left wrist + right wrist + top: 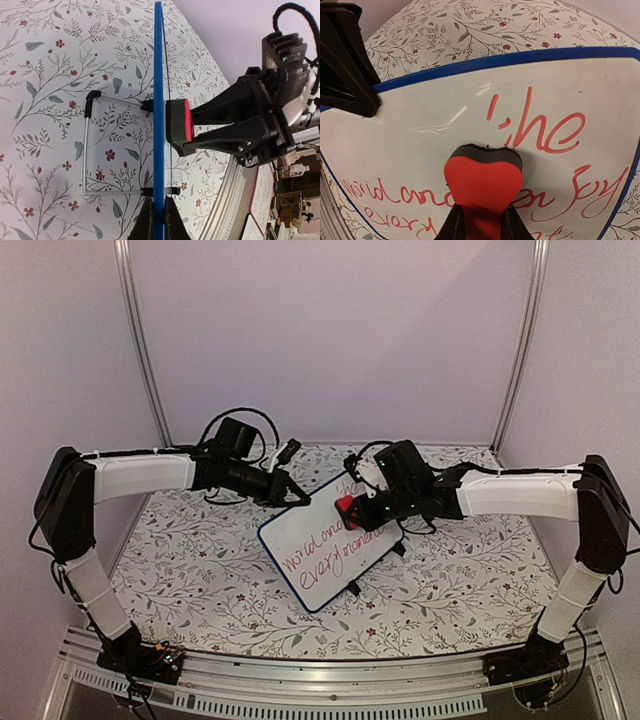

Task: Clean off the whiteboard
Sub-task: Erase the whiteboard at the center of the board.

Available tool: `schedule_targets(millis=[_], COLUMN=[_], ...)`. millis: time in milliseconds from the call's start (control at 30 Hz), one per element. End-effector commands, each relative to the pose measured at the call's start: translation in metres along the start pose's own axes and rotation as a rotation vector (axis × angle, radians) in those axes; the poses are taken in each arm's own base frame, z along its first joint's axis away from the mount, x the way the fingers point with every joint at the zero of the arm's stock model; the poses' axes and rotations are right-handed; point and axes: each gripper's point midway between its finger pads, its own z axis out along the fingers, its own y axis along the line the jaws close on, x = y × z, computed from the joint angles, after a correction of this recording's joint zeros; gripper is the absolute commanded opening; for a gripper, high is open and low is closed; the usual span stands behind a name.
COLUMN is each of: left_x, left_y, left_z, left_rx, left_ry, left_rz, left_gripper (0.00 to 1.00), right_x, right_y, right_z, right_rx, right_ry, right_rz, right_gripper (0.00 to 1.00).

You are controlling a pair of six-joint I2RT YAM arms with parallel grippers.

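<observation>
Standing tilted at centre of tabletop on a wire stand: whiteboard, red writing across it. Clamping its far edge: left gripper, jaws clenched on the frame. Pressing against its face: right gripper, jaws grasping the red eraser.

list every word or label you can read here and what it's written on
"the": red marker, top line of the whiteboard, first letter patchy.
"world and": second line; the next word hides behind the red eraser.
"joy": end of that line, uncertain.
"every": third line, rest cut off.
No other labels or brands readable.
</observation>
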Motion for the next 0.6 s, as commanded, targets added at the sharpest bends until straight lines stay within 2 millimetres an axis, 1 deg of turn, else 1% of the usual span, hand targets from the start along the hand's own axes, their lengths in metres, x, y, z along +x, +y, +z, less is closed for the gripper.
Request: schedule_targets(millis=[0, 67, 267, 333, 433, 500, 567], left_x=[-0.001, -0.001, 0.000, -0.001, 0.000, -0.001, -0.001], left_y=[-0.014, -0.015, -0.016, -0.016, -0.016, -0.016, -0.016], left_z=[0.000, 0.000, 0.000, 0.000, 0.000, 0.000, 0.000], left_rx=[0.031, 0.035, 0.037, 0.035, 0.035, 0.034, 0.031], left_ry=[0.008, 0.010, 0.010, 0.009, 0.010, 0.009, 0.009], left_rz=[0.038, 0.040, 0.042, 0.044, 0.045, 0.046, 0.048], left_gripper=[0.00, 0.00, 0.00, 0.00, 0.00, 0.00, 0.00], right_x=[0.003, -0.010, -0.047, -0.055, -0.059, -0.055, -0.047], right_y=[0.007, 0.005, -0.011, -0.013, -0.013, -0.013, -0.013], right_z=[-0.003, -0.005, -0.006, -0.003, 0.003, 0.007, 0.009], right_rx=[-0.024, -0.008, 0.036, 0.036, 0.031, 0.027, 0.018], right_ry=[0.024, 0.001, -0.068, -0.080, -0.075, -0.060, -0.038], right_rz=[0.011, 0.011, 0.019, 0.022, 0.016, 0.013, 0.016], right_gripper=[0.11, 0.11, 0.11, 0.11, 0.11, 0.11, 0.11])
